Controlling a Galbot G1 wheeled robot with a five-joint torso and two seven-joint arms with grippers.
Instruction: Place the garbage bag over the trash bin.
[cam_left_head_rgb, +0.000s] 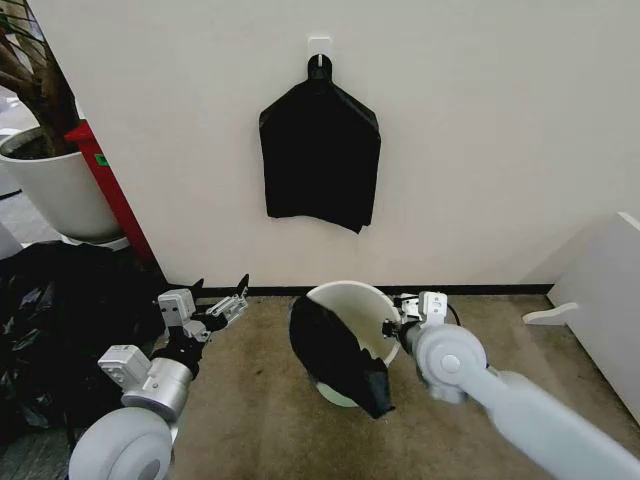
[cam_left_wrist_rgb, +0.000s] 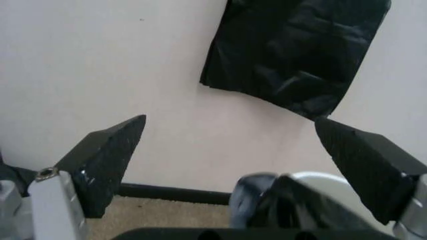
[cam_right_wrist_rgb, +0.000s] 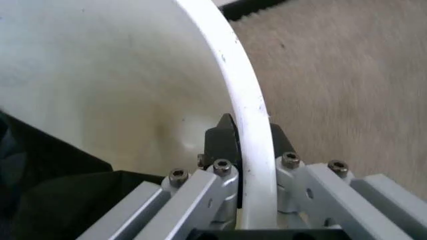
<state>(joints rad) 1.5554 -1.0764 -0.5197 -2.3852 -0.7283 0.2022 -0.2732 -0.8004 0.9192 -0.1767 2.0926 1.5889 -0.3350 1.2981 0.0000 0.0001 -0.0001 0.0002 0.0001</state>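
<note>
On the left, the left end effector hovers above the carpet with its fingers spread wide and nothing between them, just beside the white trash bin. The bin stands tilted on the carpet near the wall, and the black garbage bag is draped over its left rim and side. On the right, the right end effector pinches the bin's right rim between its fingers.
</note>
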